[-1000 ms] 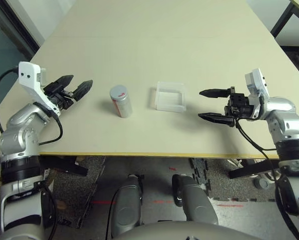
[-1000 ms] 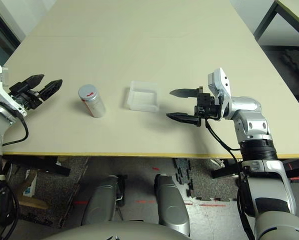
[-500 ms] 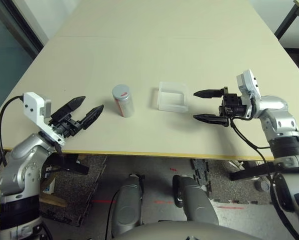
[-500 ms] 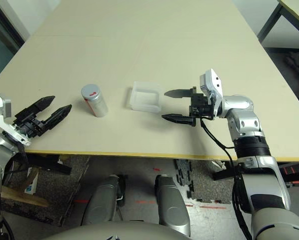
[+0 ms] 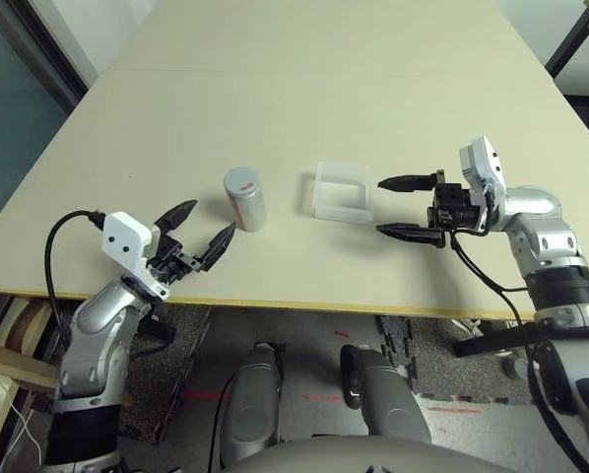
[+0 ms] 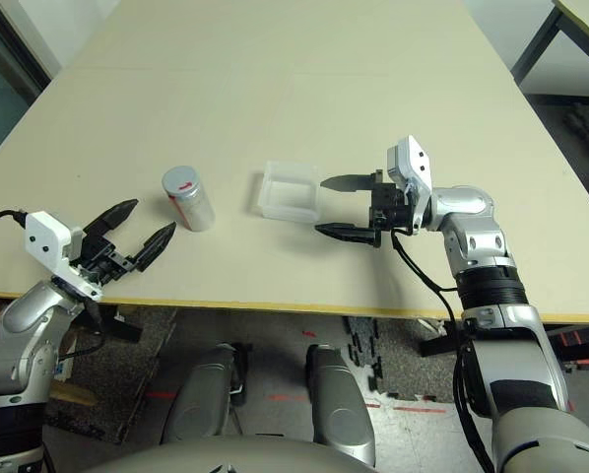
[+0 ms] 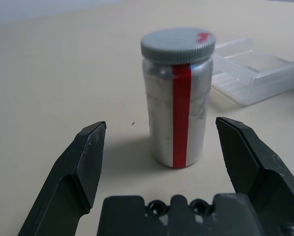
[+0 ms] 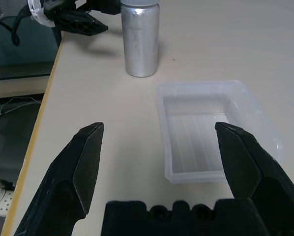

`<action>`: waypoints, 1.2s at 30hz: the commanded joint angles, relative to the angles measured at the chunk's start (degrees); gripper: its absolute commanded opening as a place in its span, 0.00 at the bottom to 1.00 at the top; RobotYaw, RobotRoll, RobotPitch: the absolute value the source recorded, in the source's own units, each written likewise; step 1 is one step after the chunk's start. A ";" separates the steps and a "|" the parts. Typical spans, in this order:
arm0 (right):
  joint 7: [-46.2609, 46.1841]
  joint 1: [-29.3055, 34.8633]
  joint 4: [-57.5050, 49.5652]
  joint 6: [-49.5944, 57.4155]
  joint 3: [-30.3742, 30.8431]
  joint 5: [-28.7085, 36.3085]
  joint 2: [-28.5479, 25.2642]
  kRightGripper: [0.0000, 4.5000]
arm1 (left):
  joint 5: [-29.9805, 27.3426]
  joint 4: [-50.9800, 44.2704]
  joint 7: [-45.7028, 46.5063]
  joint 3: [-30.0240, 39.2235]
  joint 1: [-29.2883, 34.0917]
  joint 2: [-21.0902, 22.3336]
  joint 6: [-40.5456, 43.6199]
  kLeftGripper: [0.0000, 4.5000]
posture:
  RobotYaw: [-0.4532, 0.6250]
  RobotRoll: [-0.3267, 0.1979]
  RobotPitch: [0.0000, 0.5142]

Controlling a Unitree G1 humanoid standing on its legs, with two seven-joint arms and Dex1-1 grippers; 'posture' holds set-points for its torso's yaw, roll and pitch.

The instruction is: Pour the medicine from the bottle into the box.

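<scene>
The left black two-fingered hand (image 5: 206, 234) has swung in from the robot's left over the last second and now sits just beside the silver-grey cylindrical bottle with a red stripe and a round grey cap (image 7: 179, 103), its fingers spread wide and gripping nothing; that looks like the lead-in to a grasp. The right black two-fingered hand (image 5: 410, 208) has edged nearer the shallow square box of clear whitish plastic (image 5: 343, 194), also spread and empty. Bottle and box stand where they did, upright and apart on the pale desk (image 5: 304, 266). The cap is on, so it probably must come off before pouring. Any medicine inside is hidden by the metal wall.
</scene>
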 commanded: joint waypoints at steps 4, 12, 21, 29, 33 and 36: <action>-0.70 1.09 -0.04 -0.60 0.08 -0.59 -0.76 1.00 | 2.09 1.72 2.02 -2.76 -0.96 -2.01 -2.14 1.00 | 0.48 0.62 0.34; -1.42 1.50 -0.74 -0.64 0.20 -0.62 -0.67 1.00 | 2.78 2.93 4.98 -5.17 -3.58 -5.29 -1.78 1.00 | 0.47 0.62 0.34; -1.95 1.56 -0.55 -1.10 0.10 -0.73 -0.74 1.00 | 4.37 7.44 8.44 -7.20 -8.31 -8.41 -2.37 1.00 | 0.46 0.62 0.33; -2.38 2.07 -1.07 -1.36 -0.26 -0.71 -1.00 1.00 | 5.44 13.31 8.75 -8.18 -12.73 -9.36 -3.72 1.00 | 0.44 0.62 0.32; -2.75 2.65 -1.72 -1.30 -0.34 -0.55 -1.19 1.00 | 5.78 15.98 9.17 -8.51 -15.22 -9.74 -4.37 1.00 | 0.43 0.62 0.32; -3.01 3.06 -2.22 -1.22 -0.34 -0.47 -1.29 1.00 | 6.11 17.62 8.67 -9.04 -16.74 -9.80 -4.98 1.00 | 0.43 0.62 0.32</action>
